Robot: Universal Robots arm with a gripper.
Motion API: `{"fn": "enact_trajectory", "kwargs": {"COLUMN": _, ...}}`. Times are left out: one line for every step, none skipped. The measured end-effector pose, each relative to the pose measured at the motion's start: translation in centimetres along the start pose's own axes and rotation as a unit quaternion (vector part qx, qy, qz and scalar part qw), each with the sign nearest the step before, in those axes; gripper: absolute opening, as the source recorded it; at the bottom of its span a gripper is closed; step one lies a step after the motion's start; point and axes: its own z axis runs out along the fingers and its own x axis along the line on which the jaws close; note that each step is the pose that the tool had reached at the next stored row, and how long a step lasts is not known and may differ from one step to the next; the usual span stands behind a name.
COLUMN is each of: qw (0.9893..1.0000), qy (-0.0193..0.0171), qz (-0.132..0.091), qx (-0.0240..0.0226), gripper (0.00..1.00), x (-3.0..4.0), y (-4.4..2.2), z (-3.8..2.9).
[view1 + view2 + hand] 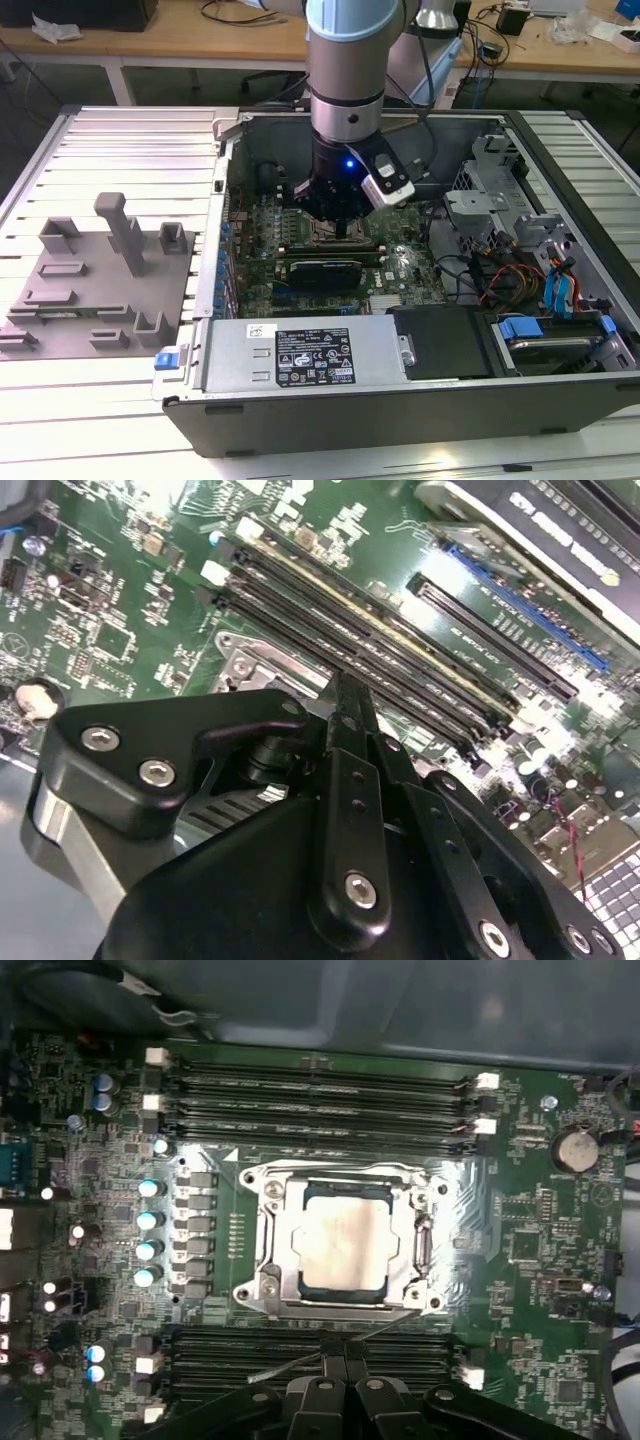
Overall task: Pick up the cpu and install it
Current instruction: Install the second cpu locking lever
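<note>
Cpu [343,1246] in socket [262,1250], beneath tool [345,1370]

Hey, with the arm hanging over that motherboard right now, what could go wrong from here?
The cpu lies inside the socket frame with the pincer close above the board; a sideways drift might scrape the memory slots beside it. If the chip sits slightly skewed, pressing down could harm the socket.

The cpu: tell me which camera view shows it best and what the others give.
The first wrist view: the cpu faces the camera, seated square inside the socket frame. In the exterior view the arm and gripper stand over that spot. The second wrist view has the gripper body in front of the socket.
</note>
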Motion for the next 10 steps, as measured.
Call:
{"fn": "enact_trajectory", "kwargs": {"qw": 1.0000, "qy": 0.0000, "qz": 0.000, "qx": 0.0001, "gripper": 0.11, "x": 0.15, "y": -0.02, "z": 0.02}}
{"fn": "enact_trajectory", "kwargs": {"qw": 1.0000, "qy": 0.0000, "qz": 0.000, "qx": 0.0000, "gripper": 0.11, "x": 0.40, "y": -0.05, "z": 0.08}}
{"fn": "enact_trajectory", "kwargs": {"qw": 1.0000, "qy": 0.0000, "qz": 0.000, "qx": 0.0000, "gripper": 0.11, "x": 0.60, "y": -0.08, "z": 0.13}}
{"fn": "enact_trajectory", "kwargs": {"qw": 1.0000, "qy": 0.0000, "qz": 0.000, "qx": 0.0000, "gripper": 0.11, "x": 0.85, "y": -0.11, "z": 0.19}}
{"fn": "enact_trajectory", "kwargs": {"qw": 1.0000, "qy": 0.0000, "qz": 0.000, "qx": 0.0000, "gripper": 0.11, "x": 1.11, "y": -0.12, "z": 0.25}}
{"fn": "enact_trajectory", "kwargs": {"qw": 1.0000, "qy": 0.0000, "qz": 0.000, "qx": 0.0000, "gripper": 0.11, "x": 1.27, "y": -0.12, "z": 0.26}}
{"fn": "enact_trajectory", "kwargs": {"qw": 1.0000, "qy": 0.0000, "qz": 0.000, "qx": 0.0000, "gripper": 0.11, "x": 1.31, "y": -0.11, "z": 0.26}}
{"fn": "enact_trajectory", "kwargs": {"qw": 1.0000, "qy": 0.0001, "qz": 0.000, "qx": 0.0001, "gripper": 0.11, "x": 1.31, "y": -0.12, "z": 0.26}}
{"fn": "enact_trajectory", "kwargs": {"qw": 1.0000, "qy": 0.0000, "qz": 0.000, "qx": 0.0000, "gripper": 0.11, "x": 1.31, "y": -0.12, "z": 0.27}}
{"fn": "enact_trajectory", "kwargs": {"qw": 1.0000, "qy": 0.0000, "qz": 0.000, "qx": 0.0000, "gripper": 0.11, "x": 1.34, "y": -0.11, "z": 0.27}}
